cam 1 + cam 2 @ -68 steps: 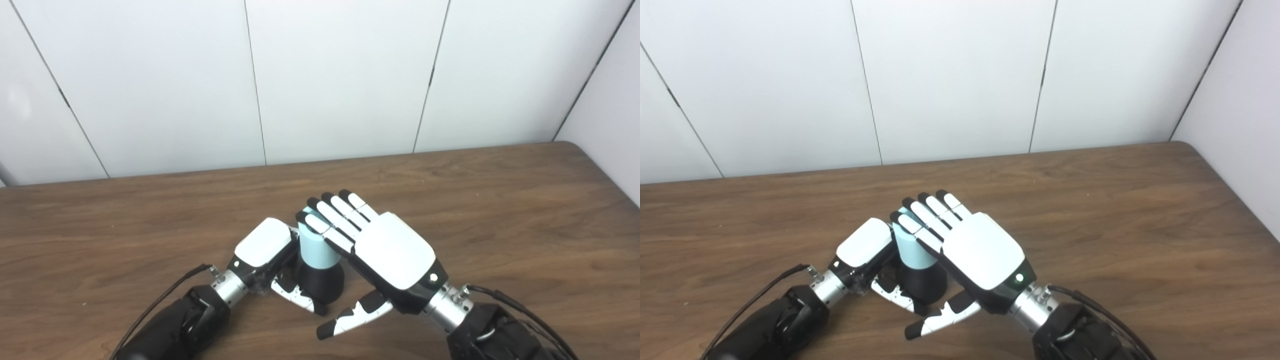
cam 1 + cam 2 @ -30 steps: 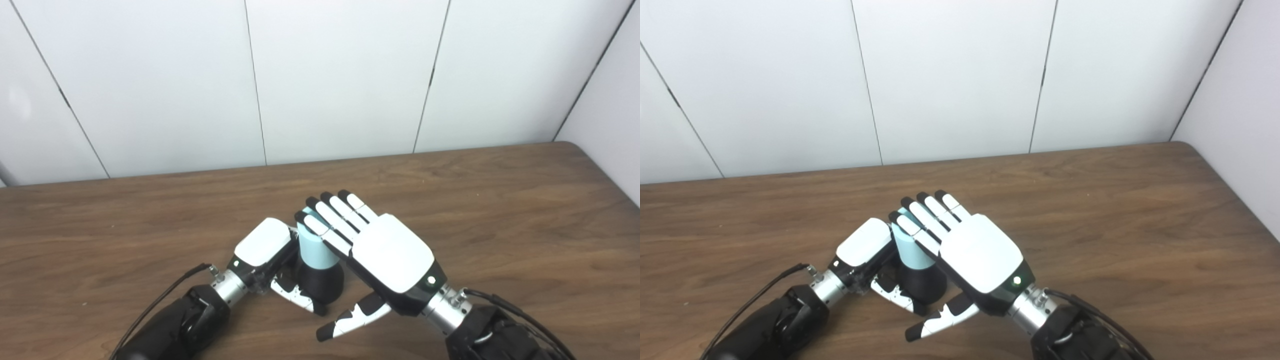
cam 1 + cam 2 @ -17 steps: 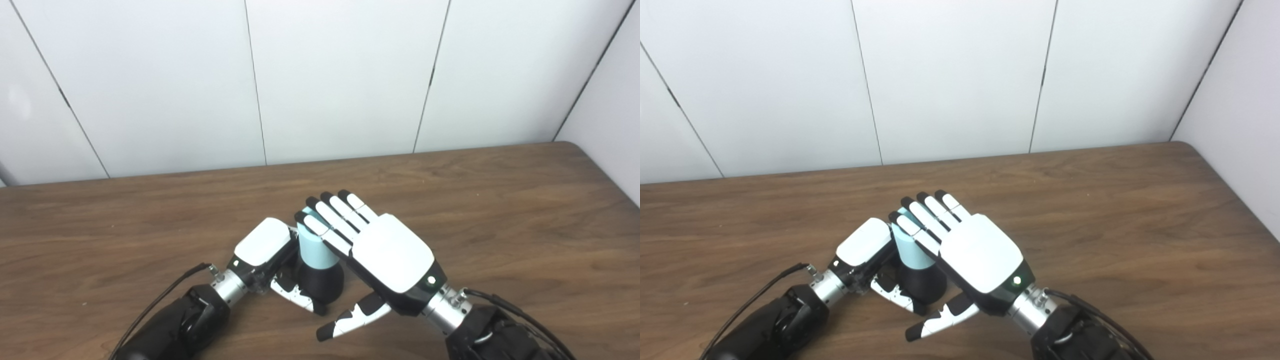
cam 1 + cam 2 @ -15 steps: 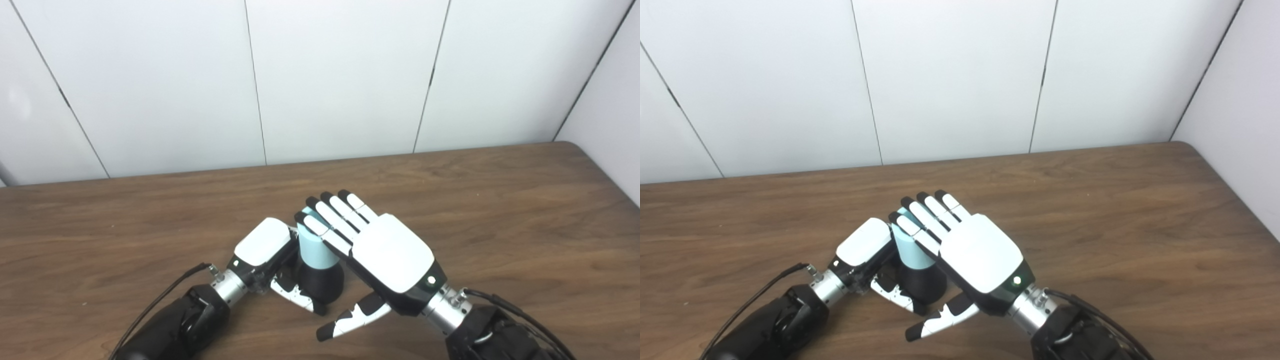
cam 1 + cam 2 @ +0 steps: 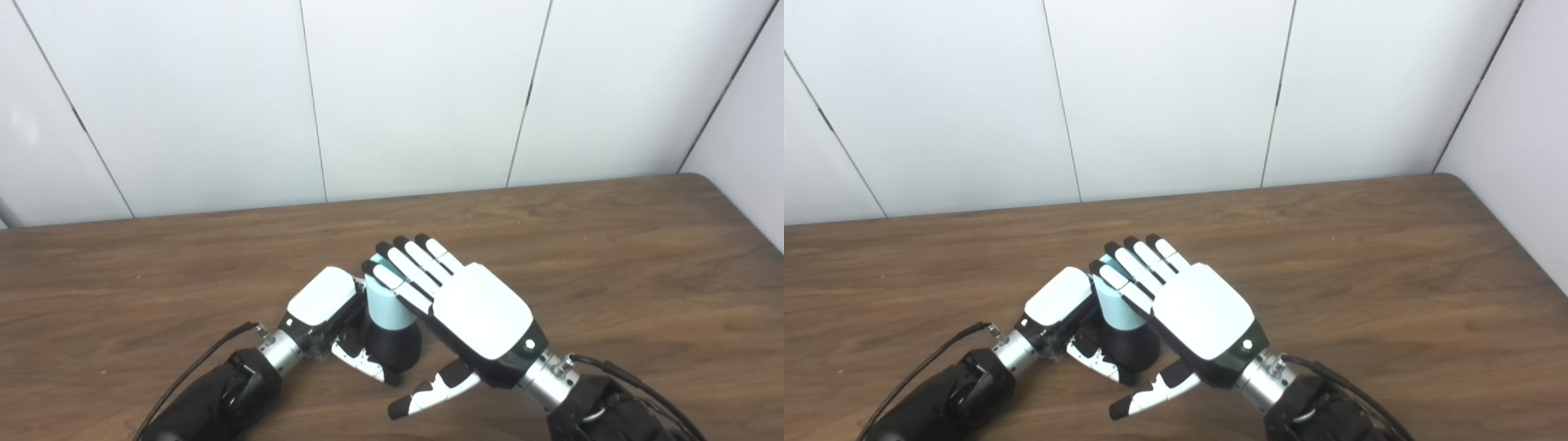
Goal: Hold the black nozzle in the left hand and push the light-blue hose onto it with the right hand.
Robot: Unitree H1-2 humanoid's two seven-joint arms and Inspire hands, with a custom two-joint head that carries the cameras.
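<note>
Now we see the left hand (image 5: 323,304) wrapped around the black nozzle (image 5: 392,346) standing on the worktop (image 5: 612,257), the blue hose (image 5: 386,303) seated on it, and the right hand (image 5: 471,309) flat, fingers spread, resting on the hose top.

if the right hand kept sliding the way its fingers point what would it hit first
The right hand points up-left, fingers flat over the light-blue hose. Beyond them lies only bare table, then wall; depth is unclear, so it may only scrape the hose top.
</note>
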